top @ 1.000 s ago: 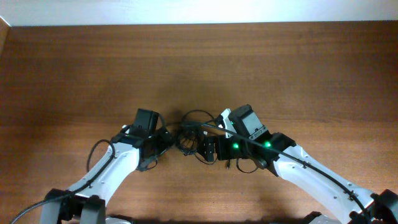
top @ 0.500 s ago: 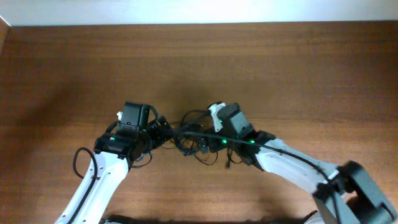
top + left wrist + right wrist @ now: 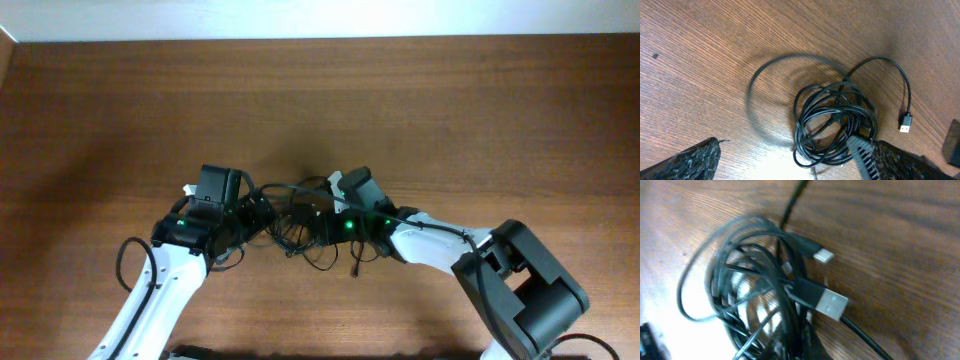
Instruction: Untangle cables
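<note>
The cables lie as a knotted bundle of thin black cords at the table's middle, between my two grippers. In the left wrist view the bundle sits close to the right finger, with one loose end carrying a small plug. My left gripper stands wide open above and to the left of the bundle, gripping nothing. My right gripper is shut on several strands of the cables, beside a silver USB plug and a smaller whitish plug. Overhead, the left gripper and right gripper flank the bundle.
The brown wooden table stretches to a pale wall strip along the far edge. The right arm's bulky joint sits near the front right. A loose cable end trails toward the front edge.
My right arm has moved left into the bundle and its jaws have gone from open to shut on strands. The left arm shifted slightly left earlier and stays open.
</note>
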Controlling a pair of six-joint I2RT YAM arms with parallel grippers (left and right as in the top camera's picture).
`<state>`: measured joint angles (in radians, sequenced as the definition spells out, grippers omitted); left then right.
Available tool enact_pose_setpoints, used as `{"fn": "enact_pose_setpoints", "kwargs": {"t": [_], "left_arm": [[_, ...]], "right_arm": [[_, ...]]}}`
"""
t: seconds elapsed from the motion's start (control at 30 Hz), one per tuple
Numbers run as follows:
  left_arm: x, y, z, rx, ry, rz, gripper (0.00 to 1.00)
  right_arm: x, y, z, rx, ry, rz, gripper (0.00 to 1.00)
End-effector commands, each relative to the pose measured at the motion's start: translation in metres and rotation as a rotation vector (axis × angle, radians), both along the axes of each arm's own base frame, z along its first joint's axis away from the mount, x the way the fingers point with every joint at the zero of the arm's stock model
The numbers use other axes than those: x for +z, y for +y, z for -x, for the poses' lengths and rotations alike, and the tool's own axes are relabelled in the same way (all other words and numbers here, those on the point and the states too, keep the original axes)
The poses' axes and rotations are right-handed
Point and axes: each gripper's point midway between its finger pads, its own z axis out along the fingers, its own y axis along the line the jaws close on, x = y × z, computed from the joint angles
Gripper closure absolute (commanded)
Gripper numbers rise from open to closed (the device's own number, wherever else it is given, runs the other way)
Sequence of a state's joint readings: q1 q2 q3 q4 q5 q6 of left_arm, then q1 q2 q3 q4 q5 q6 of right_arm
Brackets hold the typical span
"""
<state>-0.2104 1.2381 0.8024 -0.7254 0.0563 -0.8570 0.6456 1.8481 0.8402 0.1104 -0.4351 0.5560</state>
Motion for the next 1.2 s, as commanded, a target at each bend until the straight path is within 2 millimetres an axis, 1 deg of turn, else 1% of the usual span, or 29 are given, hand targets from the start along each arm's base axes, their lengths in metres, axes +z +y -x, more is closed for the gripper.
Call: {"fn": "enact_pose_setpoints", "kwargs": {"t": [0.0,0.07,0.1,0.13,0.2,0.23,0.27,0.3,0.33,0.37,0.4,0.43,0.5,0.53,0.57,0.67,0.73,0.77,0.8,0.83,0.87,0.9,0.93,0.97,1.0,1.03,1.07,1.1,1.17], "left_arm": [[-0.004,-0.011,0.010,-0.019,0.048,0.063,0.01],[0.002,-0.031,0.011,-0.204,0.016,0.113,0.00],[0.006,-0.043,0.011,-0.331,-0.020,0.146,0.02],[0.014,-0.059,0.014,-0.456,-0.059,0.206,0.04],[0.017,-0.067,0.017,-0.485,-0.062,0.251,0.04],[0.017,-0.067,0.017,-0.441,-0.045,0.271,0.03],[0.017,-0.067,0.017,-0.389,-0.024,0.291,0.24],[0.015,-0.063,0.015,-0.328,-0.008,0.285,0.50],[0.011,-0.053,0.011,-0.240,0.005,0.246,0.49],[0.011,-0.051,0.008,-0.174,0.015,0.260,0.33],[0.012,-0.051,0.005,-0.122,0.017,0.280,0.56],[0.016,-0.053,-0.002,-0.093,-0.006,0.299,1.00],[0.020,-0.051,-0.013,-0.087,-0.055,0.286,1.00],[0.019,-0.047,-0.015,-0.074,-0.064,0.263,0.97],[0.019,-0.049,-0.013,-0.059,-0.050,0.282,0.01],[0.020,-0.066,-0.003,0.020,0.028,0.383,0.01],[0.012,-0.077,-0.009,0.082,0.057,0.412,0.02],[0.007,-0.085,-0.019,0.089,0.051,0.432,0.16],[0.001,-0.094,-0.025,0.091,0.059,0.453,0.25],[-0.008,-0.102,-0.029,0.094,0.076,0.467,0.25],[-0.024,-0.107,-0.033,0.092,0.096,0.458,0.34],[-0.033,-0.110,-0.041,0.090,0.093,0.462,0.55],[-0.035,-0.116,-0.049,0.072,0.076,0.489,0.59],[-0.032,-0.126,-0.051,0.039,0.072,0.539,0.82],[-0.026,-0.131,-0.053,0.018,0.062,0.572,1.00],[-0.019,-0.133,-0.059,-0.018,0.025,0.596,1.00],[-0.003,-0.139,-0.065,-0.138,-0.044,0.654,1.00],[0.015,-0.143,-0.063,-0.225,-0.056,0.757,1.00],[0.034,-0.145,-0.051,-0.377,-0.066,0.877,1.00]], "right_arm": [[0.029,0.000,-0.005,0.065,0.061,-0.179,0.96],[0.076,-0.016,-0.008,0.118,0.100,-0.365,0.96],[0.102,-0.022,-0.004,0.167,0.106,-0.453,0.96],[0.114,-0.025,-0.004,0.177,0.082,-0.469,0.96],[0.154,-0.021,0.006,0.221,-0.019,-0.496,0.96],[0.163,-0.019,0.010,0.239,-0.070,-0.487,0.96],[0.167,-0.020,0.012,0.224,-0.113,-0.446,0.96],[0.165,-0.024,0.013,0.201,-0.154,-0.380,0.96],[0.163,-0.032,0.016,0.177,-0.193,-0.296,0.96],[0.157,-0.042,0.015,0.123,-0.206,-0.210,0.96],[0.153,-0.051,0.013,0.078,-0.209,-0.157,0.96],[0.146,-0.063,0.011,0.027,-0.201,-0.086,0.96],[0.133,-0.074,0.016,-0.003,-0.156,-0.018,0.96],[0.130,-0.076,0.019,-0.002,-0.138,-0.009,0.96],[0.130,-0.076,0.019,-0.001,-0.143,-0.010,0.96],[0.131,-0.073,0.021,0.012,-0.136,-0.023,0.96],[0.133,-0.070,0.025,0.032,-0.125,-0.044,0.96],[0.133,-0.068,0.028,0.040,-0.120,-0.046,0.96],[0.133,-0.065,0.032,0.055,-0.115,-0.045,0.96],[0.134,-0.062,0.037,0.073,-0.116,-0.049,0.96],[0.138,-0.057,0.042,0.091,-0.128,-0.057,0.96],[0.142,-0.056,0.044,0.098,-0.140,-0.058,0.96],[0.142,-0.056,0.046,0.100,-0.136,-0.056,0.96],[0.139,-0.057,0.048,0.100,-0.124,-0.049,0.96],[0.134,-0.063,0.047,0.079,-0.116,-0.012,0.96],[0.128,-0.069,0.045,0.056,-0.113,0.027,0.96],[0.119,-0.080,0.042,0.017,-0.110,0.096,0.96],[0.114,-0.088,0.040,-0.010,-0.111,0.141,0.96],[0.111,-0.096,0.033,-0.057,-0.127,0.184,0.96]]}}
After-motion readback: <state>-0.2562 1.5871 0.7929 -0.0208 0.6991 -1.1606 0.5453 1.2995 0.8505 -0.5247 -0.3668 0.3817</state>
